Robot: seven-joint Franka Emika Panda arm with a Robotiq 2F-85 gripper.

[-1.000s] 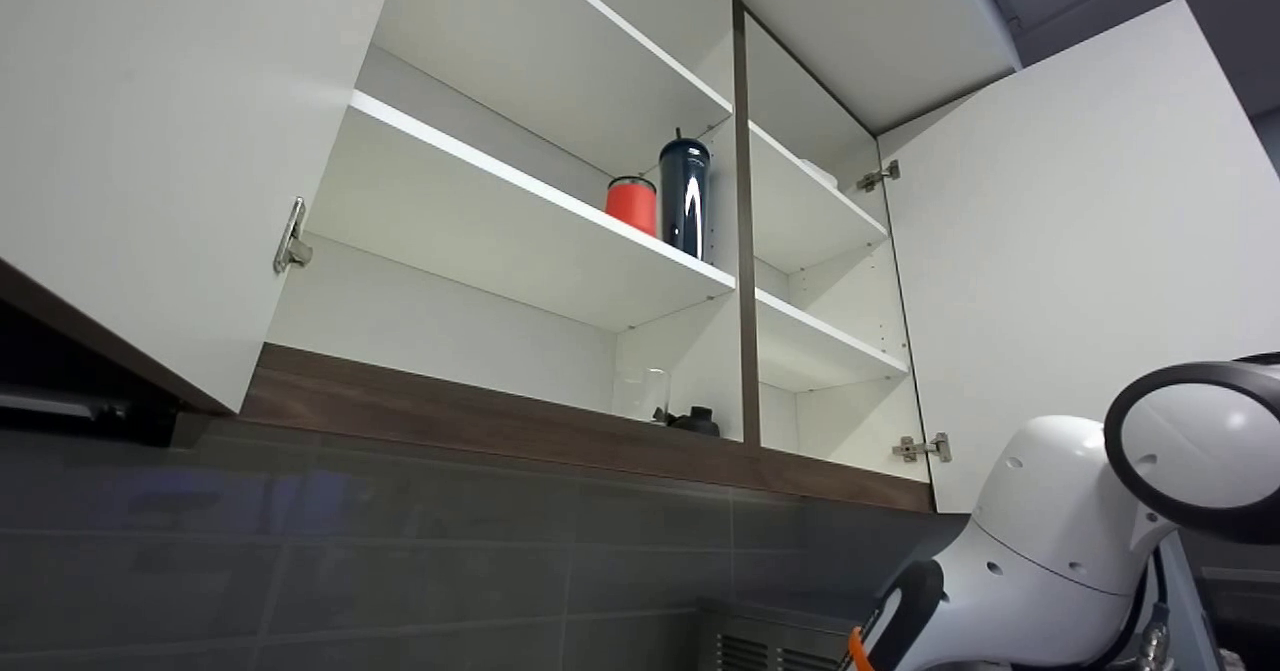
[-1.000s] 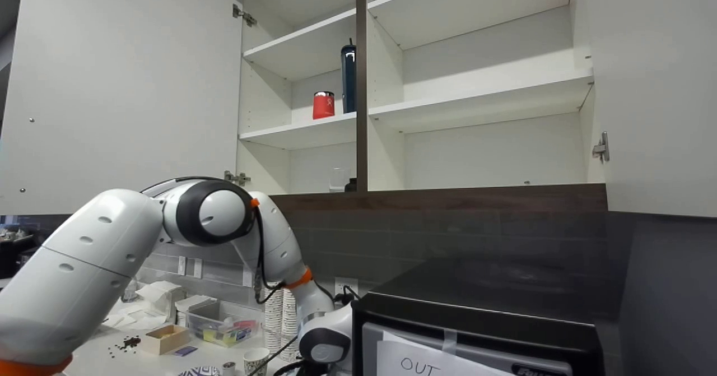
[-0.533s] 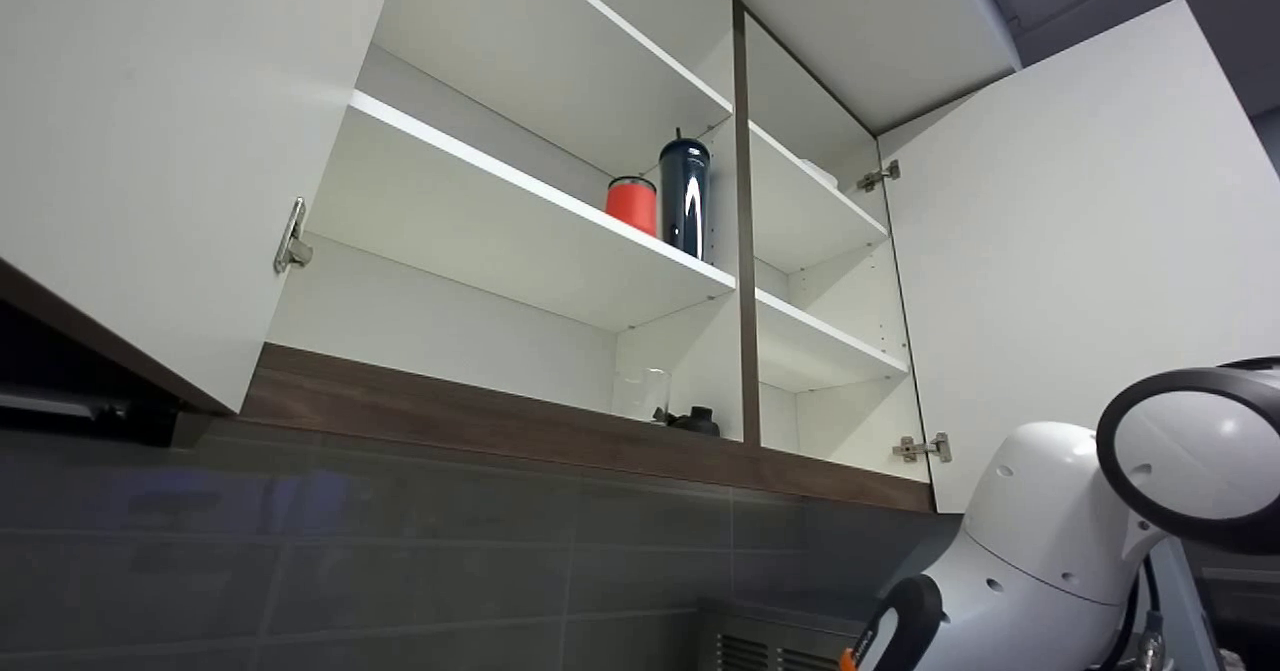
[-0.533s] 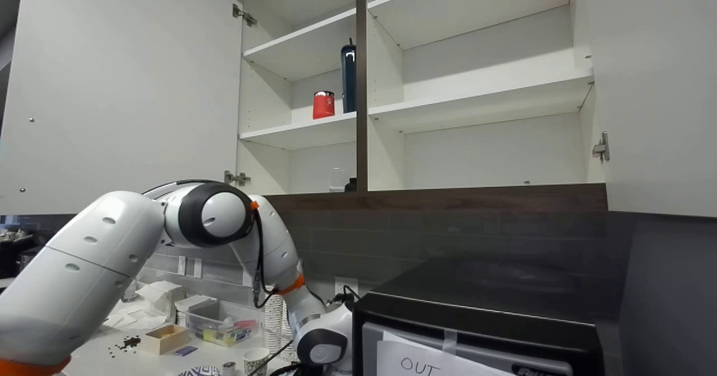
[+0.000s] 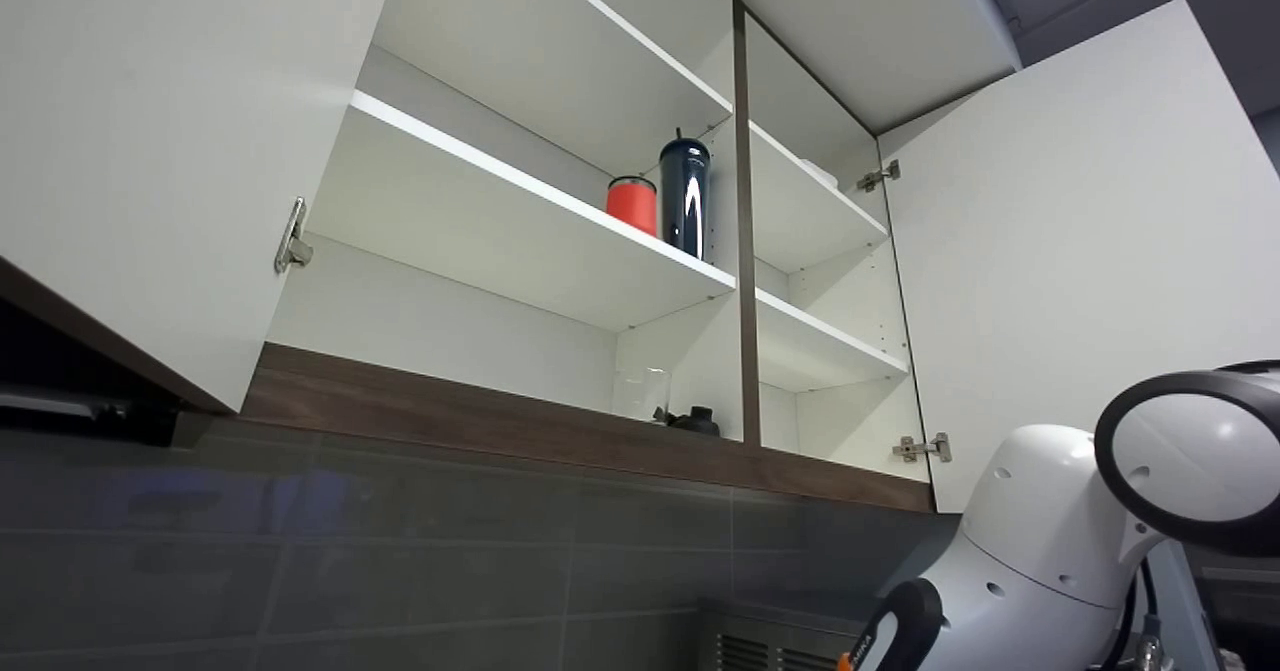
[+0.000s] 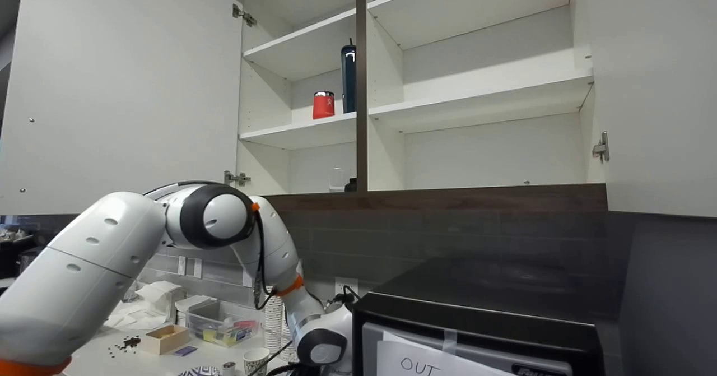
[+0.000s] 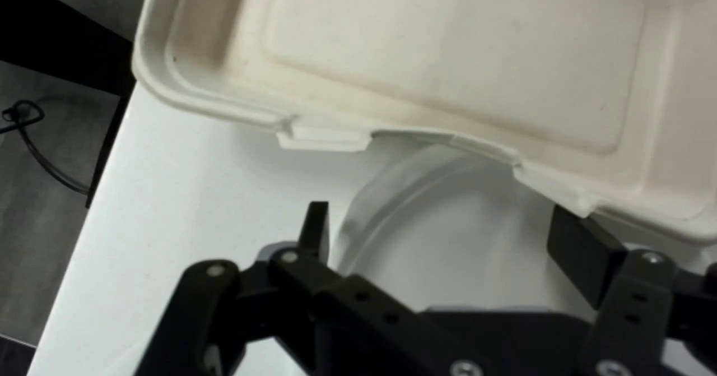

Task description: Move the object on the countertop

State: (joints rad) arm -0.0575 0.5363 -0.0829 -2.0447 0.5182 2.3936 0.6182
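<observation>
In the wrist view, a round, whitish, see-through dish or lid [image 7: 386, 202] lies on the white countertop [image 7: 185, 196]. A cream open takeout container [image 7: 459, 56] with tabbed edge overlaps its far side. My gripper [image 7: 440, 236] is open, its two black fingers wide apart with part of the round thing between them. The left finger is close to its rim; I cannot tell whether it touches. The right finger is under or beside the container's tab. In both exterior views the gripper's fingers are out of sight; the arm [image 6: 319, 331] reaches down behind the microwave.
A black microwave [image 6: 476, 309] stands close beside the arm. Open cabinets above hold a red cup [image 6: 324, 105] and a dark tumbler [image 6: 348, 79]. A clear bin [image 6: 221, 323], cup stacks [image 6: 273, 320] and a small box [image 6: 165, 339] are on the counter. The counter edge [image 7: 106, 140] is at left.
The arm has moved down slightly, its wrist shifting a little to the left in an exterior view. The motion is very small in the last half second. The cabinet objects have not moved.
</observation>
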